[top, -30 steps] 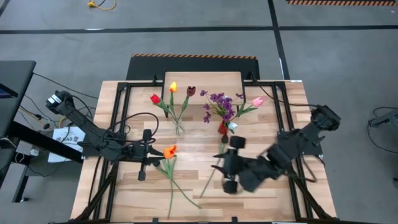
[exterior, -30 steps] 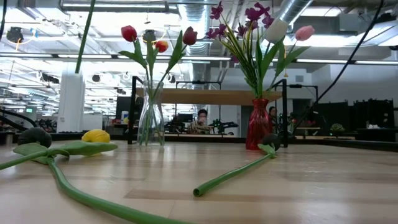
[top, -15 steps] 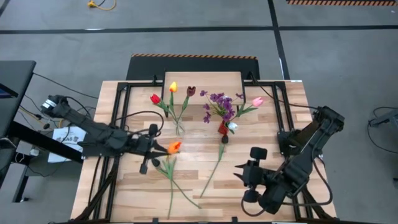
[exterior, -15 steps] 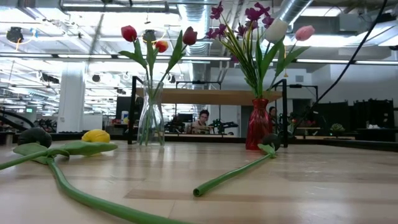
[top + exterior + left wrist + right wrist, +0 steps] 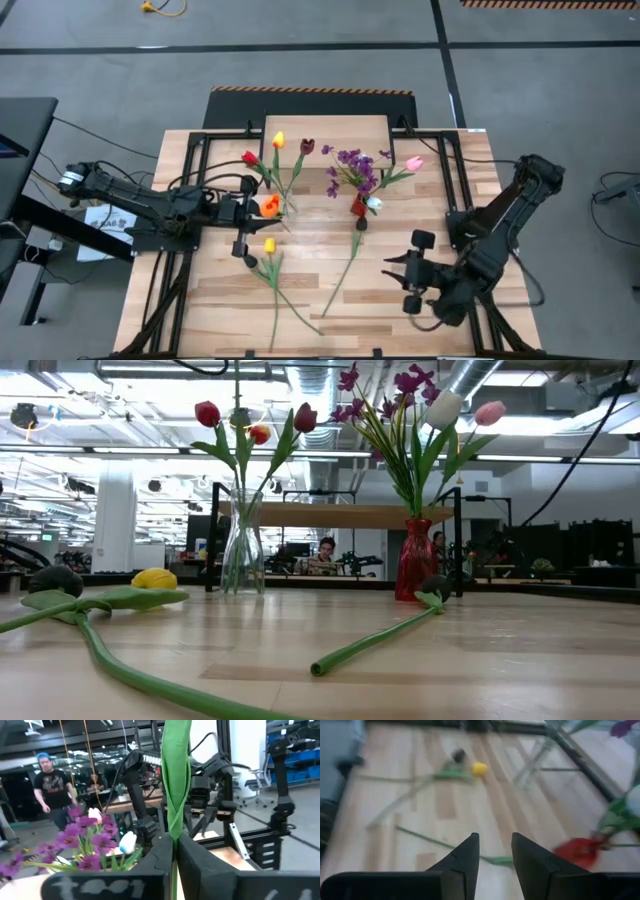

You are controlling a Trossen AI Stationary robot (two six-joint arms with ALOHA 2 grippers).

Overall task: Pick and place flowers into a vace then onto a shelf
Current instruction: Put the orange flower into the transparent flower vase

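Note:
My left gripper (image 5: 256,208) is shut on an orange tulip (image 5: 270,207), just left of the clear vase (image 5: 288,207), which holds red, yellow and maroon tulips. The red vase (image 5: 357,206) carries a purple sprig, a white tulip and a pink one. A yellow tulip (image 5: 268,245) and two dark maroon tulips (image 5: 360,224) lie flat on the table. The shelf (image 5: 325,128) stands at the far edge. My right gripper (image 5: 393,272) hovers open near the right front, with nothing between its fingers (image 5: 470,851). My left gripper pinches the orange tulip's leaf-wrapped green stem (image 5: 175,827) between its two fingers. The fingers come about level from the table's left and lie across the stem. The tulip stands upright, head up, lifted clear of the table. Its lower stem (image 5: 237,390) hangs above the clear vase.
Black frame rails (image 5: 450,190) run along the table's left and right sides and around the shelf. Bare wood lies between the three loose stems and at the front. People show in the room beyond the table.
My left gripper has carried the orange tulip toward the far edge and up to the clear vase, keeping hold; the yellow tulip beneath now shows. My right gripper has drawn away from a maroon tulip's stem toward the table's right and near edges, sinking lower.

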